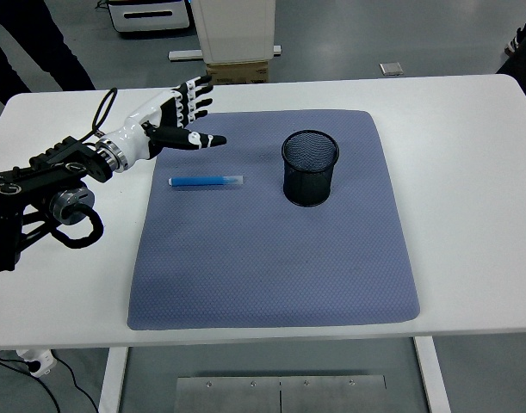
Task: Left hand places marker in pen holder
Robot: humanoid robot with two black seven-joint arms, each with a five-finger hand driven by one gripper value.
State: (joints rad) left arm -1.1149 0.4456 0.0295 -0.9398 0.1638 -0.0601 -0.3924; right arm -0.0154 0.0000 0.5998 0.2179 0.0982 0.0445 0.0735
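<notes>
A blue marker [206, 181] with a clear cap lies flat on the left part of the blue-grey mat [271, 258], pointing left to right. To its right a black mesh pen holder [310, 168] stands upright on the mat. My left hand [183, 116] hovers over the mat's far-left corner, just behind the marker and apart from it. Its fingers are spread and hold nothing. The right arm does not show.
The mat lies on a white table [469, 172]. Beyond the far edge stand a cardboard box [238, 72] and a white cabinet base. A person's dark trouser leg [39, 43] shows at the top left.
</notes>
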